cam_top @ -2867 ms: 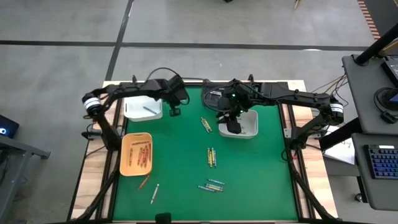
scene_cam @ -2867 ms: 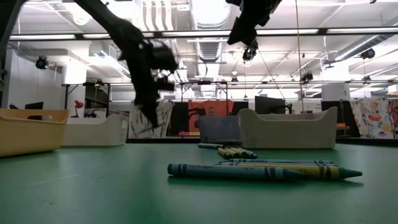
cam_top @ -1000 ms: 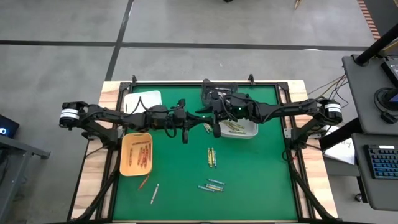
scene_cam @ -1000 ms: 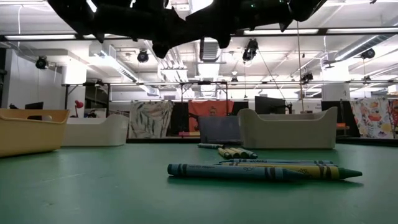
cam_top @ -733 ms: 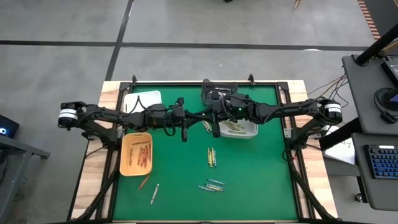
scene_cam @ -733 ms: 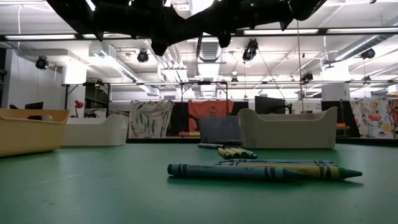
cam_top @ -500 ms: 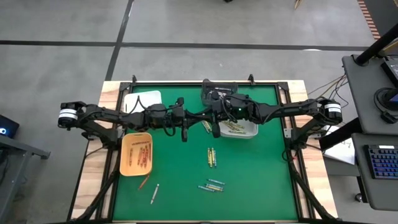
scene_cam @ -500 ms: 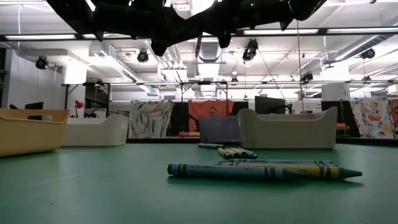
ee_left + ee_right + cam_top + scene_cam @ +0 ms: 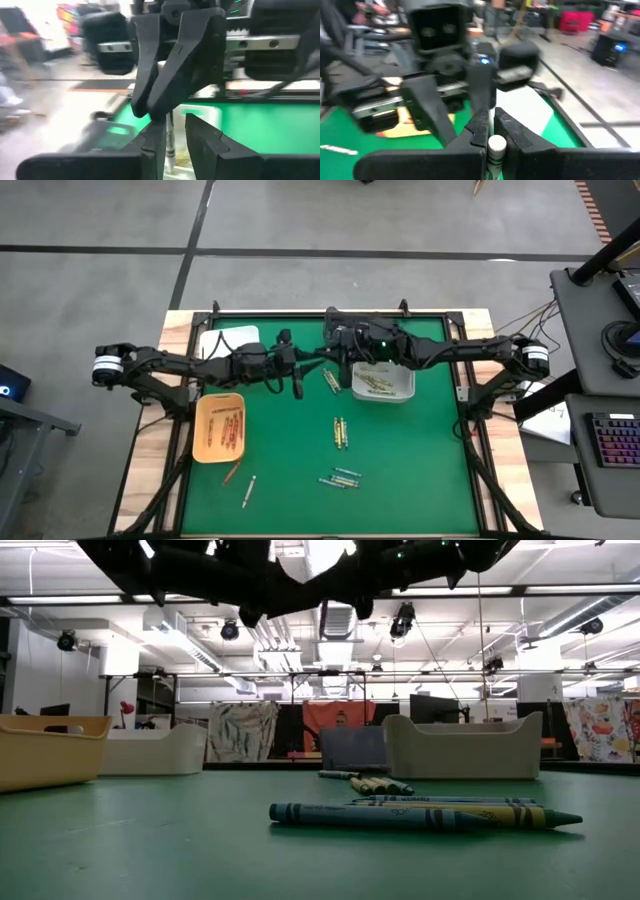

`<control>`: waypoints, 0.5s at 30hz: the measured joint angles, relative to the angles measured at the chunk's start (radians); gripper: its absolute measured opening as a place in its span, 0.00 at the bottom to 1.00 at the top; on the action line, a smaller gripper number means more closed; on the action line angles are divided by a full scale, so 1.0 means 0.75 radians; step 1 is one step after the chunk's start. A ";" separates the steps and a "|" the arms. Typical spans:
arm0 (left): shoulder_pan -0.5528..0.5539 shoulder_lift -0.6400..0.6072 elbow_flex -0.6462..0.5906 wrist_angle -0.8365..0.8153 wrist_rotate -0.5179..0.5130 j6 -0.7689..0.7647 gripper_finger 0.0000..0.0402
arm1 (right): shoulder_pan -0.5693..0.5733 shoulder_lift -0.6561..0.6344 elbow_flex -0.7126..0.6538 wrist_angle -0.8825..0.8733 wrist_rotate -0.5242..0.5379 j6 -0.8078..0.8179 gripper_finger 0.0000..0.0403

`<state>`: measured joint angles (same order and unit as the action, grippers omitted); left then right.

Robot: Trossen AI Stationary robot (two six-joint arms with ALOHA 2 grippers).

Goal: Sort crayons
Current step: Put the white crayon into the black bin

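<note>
Over the green tabletop (image 9: 400, 460), largest to smallest: an orange tray (image 9: 200, 442) near the left edge, with red-orange crayons (image 9: 230, 428) in it; a white tray (image 9: 408, 385) towards the far right, with yellowish crayons (image 9: 375, 383) in it; a second white tray (image 9: 215, 338) at the far left; loose crayons in small groups on the felt, namely a pair (image 9: 341, 432) at mid-table, a green-blue and yellow cluster (image 9: 342, 477) nearer the front and two lone sticks (image 9: 240, 482) below the orange tray; above all this, meeting nose to nose in mid-air near the far middle, the left pincer (image 9: 175, 134) and the right pincer (image 9: 492, 126); judging by both wrist views, a hand-over; right pincer clenched on one end of a single crayon (image 9: 496, 146); left pincer released, fingers slightly apart, with the stick's other end standing in the gap, close against one finger; likely trouble from here: dragging or snagging the stick on the left fingers if pulled away askew; slipping or swinging in so short a pinch at the tip; dropping from this height and rolling on the felt, perhaps among the wrong colours or off the edge; as for looks: thin, short, round, pale grey-white at the end facing the right wrist camera, paper-wrapped, hanging roughly in line with the fingers.
</note>
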<state>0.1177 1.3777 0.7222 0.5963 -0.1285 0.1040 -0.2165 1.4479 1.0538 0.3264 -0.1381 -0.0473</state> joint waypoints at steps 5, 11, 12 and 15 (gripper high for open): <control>0.098 0.043 0.038 0.036 -0.086 0.144 0.14 | -0.072 -0.002 0.049 -0.136 0.219 -0.089 0.03; 0.246 0.101 0.093 0.002 -0.092 0.105 0.14 | -0.222 0.004 0.044 -0.246 0.435 -0.097 0.03; 0.264 0.108 0.093 -0.008 -0.095 0.086 0.14 | -0.256 0.012 0.042 -0.255 0.447 -0.079 0.03; 0.305 0.110 0.093 -0.005 -0.096 0.021 0.14 | -0.369 0.062 0.035 -0.320 0.450 -0.004 0.03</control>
<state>0.3462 1.4602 0.7918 0.5929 -0.2002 0.1200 -0.4931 1.4940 1.0801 0.0860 0.1997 -0.0502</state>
